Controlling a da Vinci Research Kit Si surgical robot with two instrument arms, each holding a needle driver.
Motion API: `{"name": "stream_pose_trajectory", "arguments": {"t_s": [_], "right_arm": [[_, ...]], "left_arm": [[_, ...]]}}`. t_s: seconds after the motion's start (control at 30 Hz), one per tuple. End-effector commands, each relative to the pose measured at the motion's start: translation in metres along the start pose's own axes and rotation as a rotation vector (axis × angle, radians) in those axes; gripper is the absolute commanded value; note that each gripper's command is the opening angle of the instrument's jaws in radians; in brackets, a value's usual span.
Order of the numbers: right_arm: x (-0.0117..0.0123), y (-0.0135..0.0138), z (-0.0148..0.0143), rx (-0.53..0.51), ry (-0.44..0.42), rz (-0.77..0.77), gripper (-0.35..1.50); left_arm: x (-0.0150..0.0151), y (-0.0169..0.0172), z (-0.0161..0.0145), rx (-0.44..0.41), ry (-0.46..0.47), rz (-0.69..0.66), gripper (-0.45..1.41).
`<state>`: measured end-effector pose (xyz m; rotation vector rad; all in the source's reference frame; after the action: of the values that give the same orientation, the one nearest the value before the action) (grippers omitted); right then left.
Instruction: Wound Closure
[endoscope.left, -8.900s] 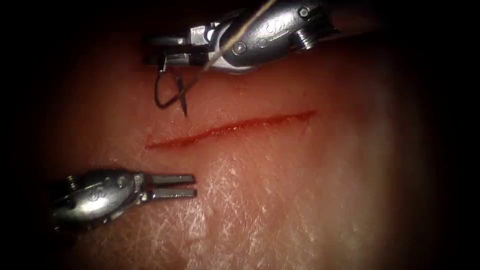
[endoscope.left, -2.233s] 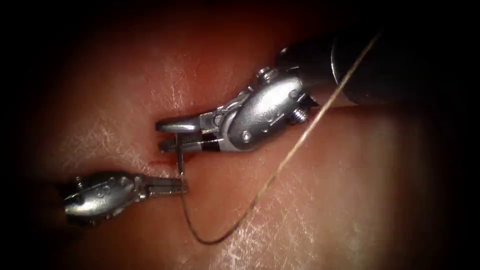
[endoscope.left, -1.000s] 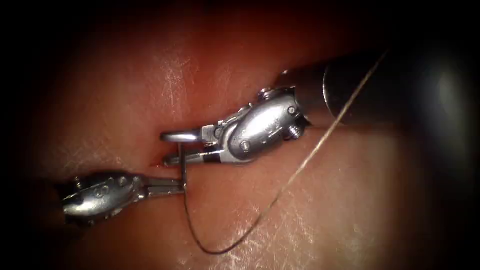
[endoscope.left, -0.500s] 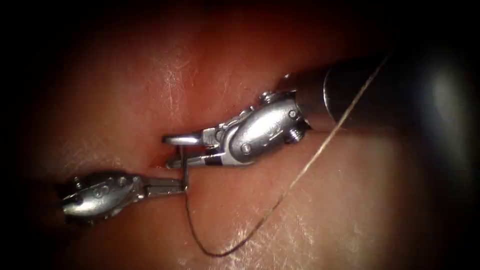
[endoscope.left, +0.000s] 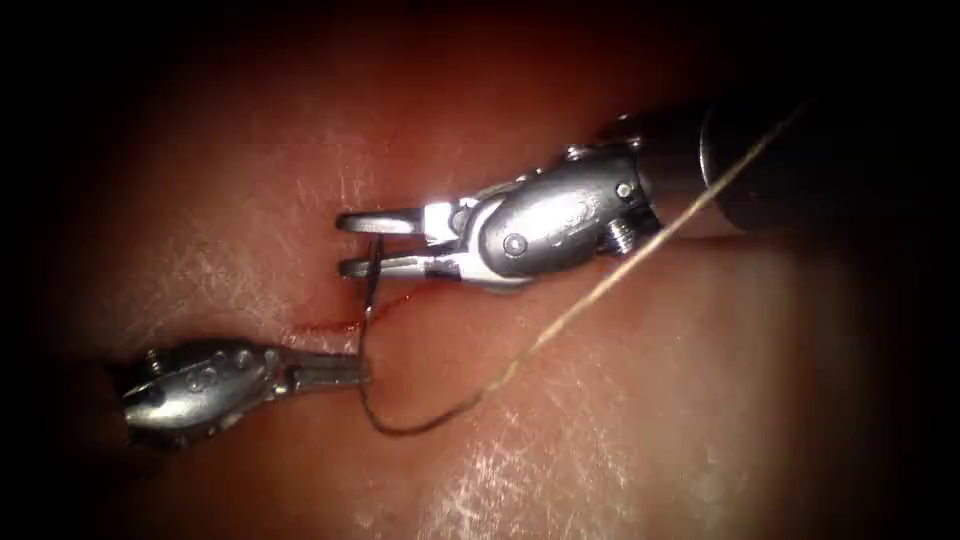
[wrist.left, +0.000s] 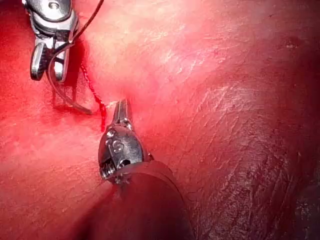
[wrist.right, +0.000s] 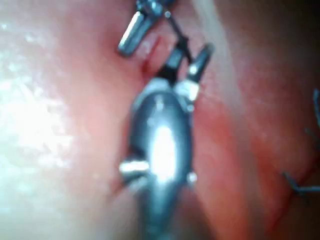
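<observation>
- Right tool (endoscope.left: 362, 243), entering from the right, is seen with its jaws parted; the needle (endoscope.left: 370, 290) crosses between them near its upper end, though a firm grip on it cannot be confirmed.
- Compared with half a second ago, the right tool has been raised and shifted up and to the right – the needle has come with it, and more of its dark curve is now in view.
- Below that, the needle's lower part is seen hanging above the left end of the cut (endoscope.left: 330, 326), clear of the tissue.
- Left tool (endoscope.left: 352, 374) has been kept where it was, jaws closed, its tip touching the tissue just beside the needle; whether anything is pinched cannot be told.
- Thread (endoscope.left: 560, 330) is seen looping from the needle's base below the cut, then rising toward the upper right; the loop has been drawn shorter than before.
- Judged from this, the needle is being carried above the tissue.
- Counted: two tools, one needle, one thread, one cut.
</observation>
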<state>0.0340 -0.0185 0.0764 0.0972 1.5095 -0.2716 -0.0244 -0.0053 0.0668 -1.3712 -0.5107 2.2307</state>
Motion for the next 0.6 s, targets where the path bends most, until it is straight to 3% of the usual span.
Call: {"name": "stream_pose_trajectory", "arguments": {"t_s": [0.03,0.33,0.6], "right_arm": [[-0.0002,0.0004,0.0011,-0.004,0.002,0.024,-0.35],[-0.0011,0.0018,0.0023,-0.029,-0.014,0.099,-0.35],[-0.0015,0.0011,0.0025,0.020,-0.013,0.093,-0.35]], "left_arm": [[-0.0006,0.0001,0.0009,-0.003,-0.001,0.000,-0.01],[-0.0006,0.0002,0.0011,-0.001,-0.004,0.000,-0.01],[-0.0007,0.0002,0.0011,0.000,-0.004,0.001,-0.01]]}}
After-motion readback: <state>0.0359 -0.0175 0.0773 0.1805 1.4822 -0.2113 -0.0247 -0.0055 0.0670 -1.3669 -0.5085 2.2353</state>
